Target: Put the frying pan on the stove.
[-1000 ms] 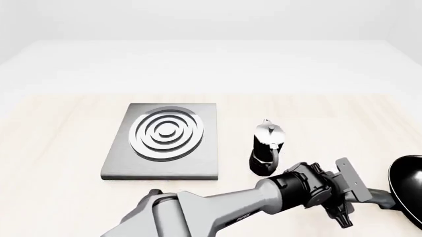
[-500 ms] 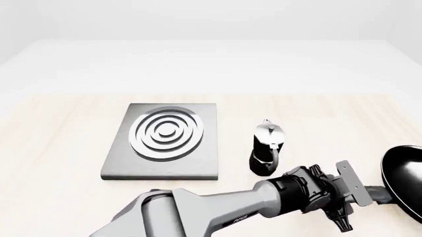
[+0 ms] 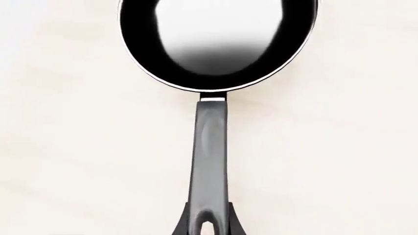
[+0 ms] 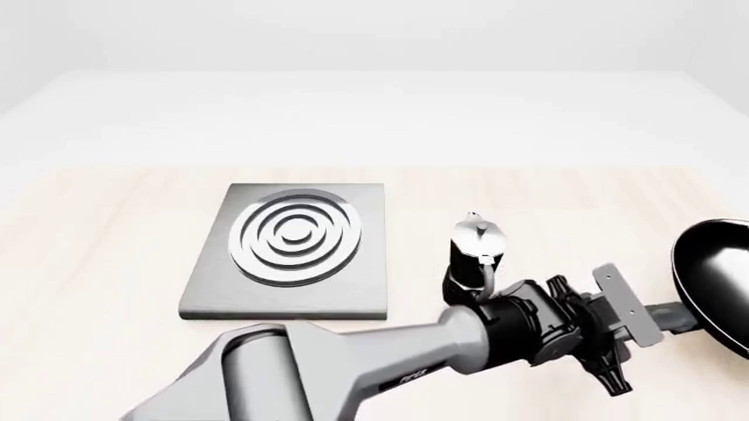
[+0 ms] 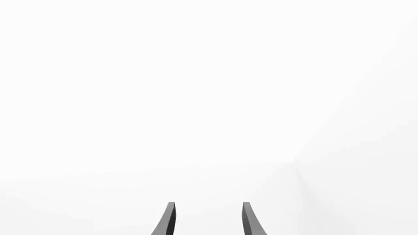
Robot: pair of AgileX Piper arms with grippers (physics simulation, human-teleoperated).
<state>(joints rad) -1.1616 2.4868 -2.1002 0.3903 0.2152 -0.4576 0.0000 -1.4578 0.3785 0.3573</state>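
Since a second ago the frying pan (image 4: 714, 285) has risen, its handle clamped in the left gripper (image 4: 655, 317), well right of the stove (image 4: 293, 250). Right gripper (image 5: 207, 220) stands parted, empty.

Setting: simulated kitchen mock-up, not a furnished room. Evidence of kitchen use: a pale wood-grain table (image 4: 105, 263) bearing a flat grey stove (image 4: 293, 250) with silver ring burner, a black-and-silver moka pot (image 4: 474, 254) just right of it, and a glossy black frying pan (image 4: 714, 281) at the right edge. Surroundings: plain white, featureless walls and floor, flat rendered surfaces throughout.
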